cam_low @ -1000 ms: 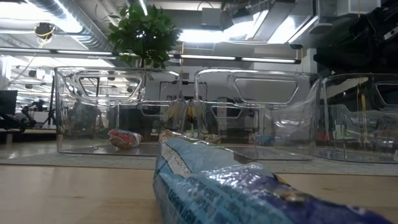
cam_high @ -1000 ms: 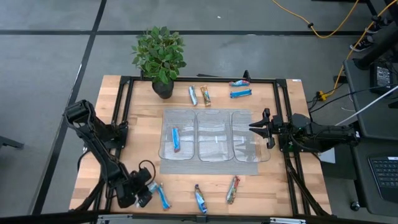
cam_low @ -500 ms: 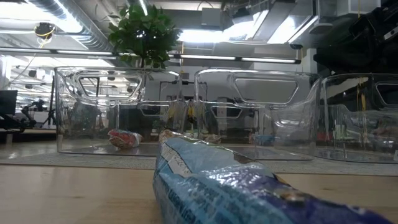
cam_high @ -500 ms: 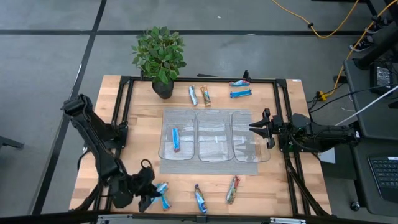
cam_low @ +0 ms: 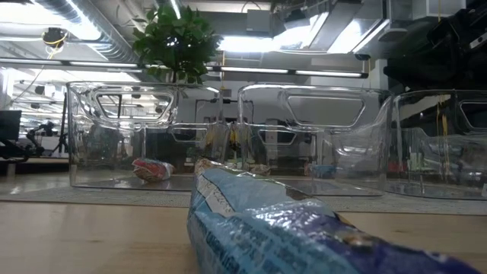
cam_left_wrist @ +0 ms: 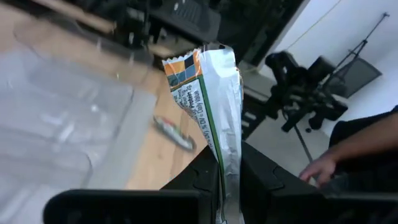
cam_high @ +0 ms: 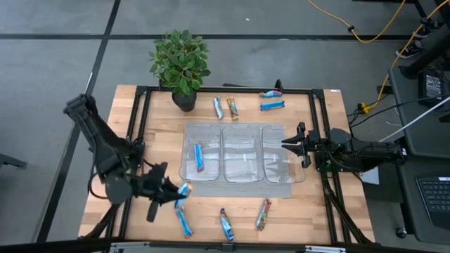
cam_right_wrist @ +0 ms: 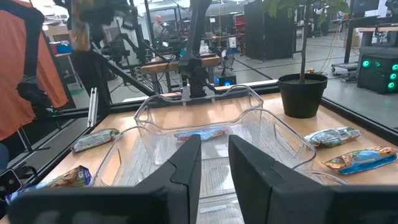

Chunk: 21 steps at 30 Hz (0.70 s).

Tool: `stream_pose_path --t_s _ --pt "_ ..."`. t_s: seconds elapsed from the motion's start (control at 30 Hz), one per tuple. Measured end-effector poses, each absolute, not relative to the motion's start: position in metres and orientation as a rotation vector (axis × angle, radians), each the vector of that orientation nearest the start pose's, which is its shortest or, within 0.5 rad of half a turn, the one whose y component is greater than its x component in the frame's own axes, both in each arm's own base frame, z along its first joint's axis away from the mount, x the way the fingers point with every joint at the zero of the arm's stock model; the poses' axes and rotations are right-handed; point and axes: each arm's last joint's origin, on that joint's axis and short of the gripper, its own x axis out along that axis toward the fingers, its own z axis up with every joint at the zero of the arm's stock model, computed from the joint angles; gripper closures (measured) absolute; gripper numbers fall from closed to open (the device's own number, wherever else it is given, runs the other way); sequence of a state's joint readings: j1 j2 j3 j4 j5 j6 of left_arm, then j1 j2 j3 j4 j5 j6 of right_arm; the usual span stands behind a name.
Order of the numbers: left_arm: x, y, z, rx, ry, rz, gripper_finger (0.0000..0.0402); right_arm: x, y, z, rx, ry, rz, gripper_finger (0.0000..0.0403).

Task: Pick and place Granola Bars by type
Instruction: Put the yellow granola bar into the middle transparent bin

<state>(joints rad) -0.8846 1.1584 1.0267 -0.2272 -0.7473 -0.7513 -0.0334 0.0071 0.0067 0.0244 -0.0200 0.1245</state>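
Left gripper (cam_high: 177,194) pinches silver-blue foil granola bar (cam_high: 183,189) by one end; clear plastic left bin (cam_high: 187,166) lies at one o'clock, nearest this arm

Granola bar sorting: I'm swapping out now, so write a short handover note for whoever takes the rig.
Left gripper: shut on a silver-blue foil-wrapped bar, lifted near the left clear plastic bin.
Right gripper: waiting at the right clear bin, holding nothing.
Done: one blue bar lies in the left bin.
Left: three bars along the near table edge, four by the potted plant.
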Motion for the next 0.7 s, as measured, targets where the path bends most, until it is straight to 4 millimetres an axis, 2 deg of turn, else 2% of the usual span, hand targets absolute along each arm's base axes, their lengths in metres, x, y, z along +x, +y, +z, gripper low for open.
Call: stream_pose_path --t_s 0.3,0.7 --pt "0.170 -0.145 0.364 -0.409 0.207 -0.040 0.0369 0.098 -0.003 0.168 0.125 -0.025 -0.012 0.0318" --pt "0.191 -0.110 0.368 -0.367 0.213 -0.034 0.0369 0.098 -0.003 0.168 0.123 -0.025 -0.012 0.0318"
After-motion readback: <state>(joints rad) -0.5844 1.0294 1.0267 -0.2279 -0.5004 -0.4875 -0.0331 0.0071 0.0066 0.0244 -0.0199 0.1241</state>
